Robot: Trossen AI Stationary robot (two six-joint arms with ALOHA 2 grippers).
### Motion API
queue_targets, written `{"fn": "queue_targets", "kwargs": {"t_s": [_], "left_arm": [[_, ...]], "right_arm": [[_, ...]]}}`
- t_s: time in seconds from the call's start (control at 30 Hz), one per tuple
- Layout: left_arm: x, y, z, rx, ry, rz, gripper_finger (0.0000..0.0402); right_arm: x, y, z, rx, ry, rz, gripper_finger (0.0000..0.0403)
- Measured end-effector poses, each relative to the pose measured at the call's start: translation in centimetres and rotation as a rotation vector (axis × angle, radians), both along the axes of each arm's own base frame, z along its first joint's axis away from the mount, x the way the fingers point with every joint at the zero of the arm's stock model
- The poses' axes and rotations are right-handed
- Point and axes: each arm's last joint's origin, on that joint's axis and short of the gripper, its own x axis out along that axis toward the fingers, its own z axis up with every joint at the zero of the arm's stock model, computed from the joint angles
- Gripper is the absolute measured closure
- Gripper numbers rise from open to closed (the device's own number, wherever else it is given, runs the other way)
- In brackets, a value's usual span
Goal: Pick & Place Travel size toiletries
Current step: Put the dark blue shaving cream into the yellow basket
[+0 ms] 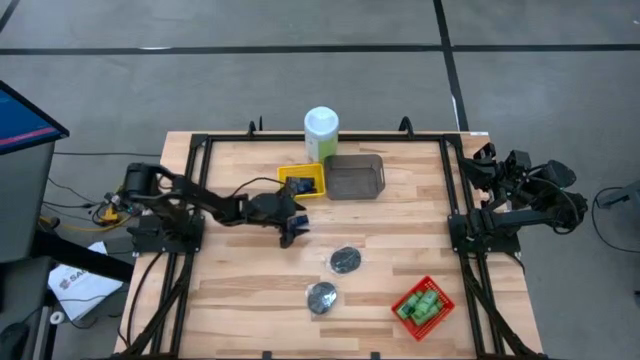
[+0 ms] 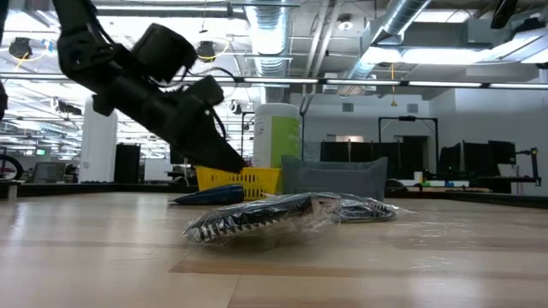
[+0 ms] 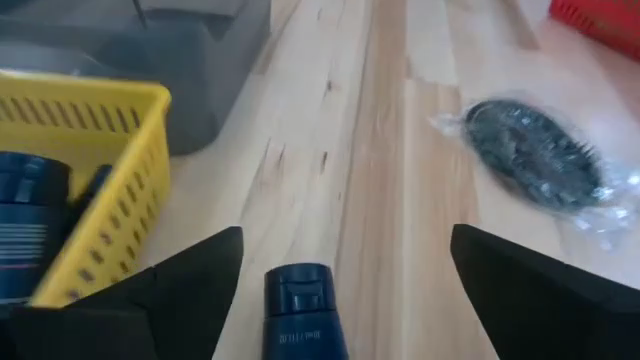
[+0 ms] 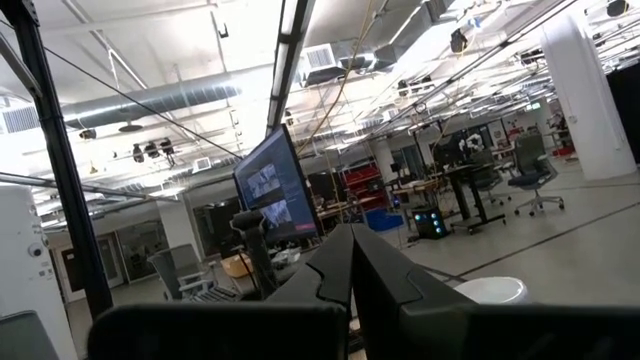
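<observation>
My left gripper (image 1: 291, 230) hangs open above the table's middle, just near of the yellow tray (image 1: 303, 182). A dark blue tube (image 3: 299, 308) lies on the wood between its spread fingers (image 3: 346, 232), untouched; the low view shows the tube (image 2: 210, 195) flat under the gripper (image 2: 229, 160). More dark blue tubes (image 3: 30, 225) lie in the yellow tray. Two wrapped dark discs (image 1: 345, 260) (image 1: 322, 296) rest on the table. Green bottles (image 1: 421, 306) sit in the red tray (image 1: 398, 303). My right gripper (image 4: 350, 265) is shut and parked at the table's right edge (image 1: 510, 190).
A grey tray (image 1: 354, 176) stands right of the yellow one, and a tall pale green canister with a white lid (image 1: 321, 133) stands at the far edge behind them. The nearer disc (image 3: 535, 152) lies right of my left gripper. Bare wood spans the table's left and near-left.
</observation>
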Motion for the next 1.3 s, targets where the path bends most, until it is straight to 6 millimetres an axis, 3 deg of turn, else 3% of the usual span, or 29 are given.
{"fn": "queue_targets", "kwargs": {"t_s": [0.3,0.5,0.9,1.13,1.3], "left_arm": [[0.5,0.0,-3.2,-0.036,0.114,0.048,0.0083],[0.7,-0.3,-3.8,-0.043,0.121,0.064,0.0103],[0.5,-0.5,-3.9,-0.078,0.122,0.165,0.028],[0.3,-0.8,-2.6,-0.142,0.095,0.145,0.0268],[0.4,-0.7,0.2,-0.138,-0.027,0.146,0.0251]], "right_arm": [[-0.1,0.0,0.2,0.002,-0.022,0.0,0.0402],[-0.1,0.0,0.3,0.002,-0.029,0.0,0.0402],[-0.1,0.0,0.3,0.002,-0.029,-0.001,0.0402],[-0.1,0.0,0.3,0.0,-0.029,-0.002,0.0402],[-0.1,0.0,0.3,0.0,-0.029,-0.002,0.0402]]}}
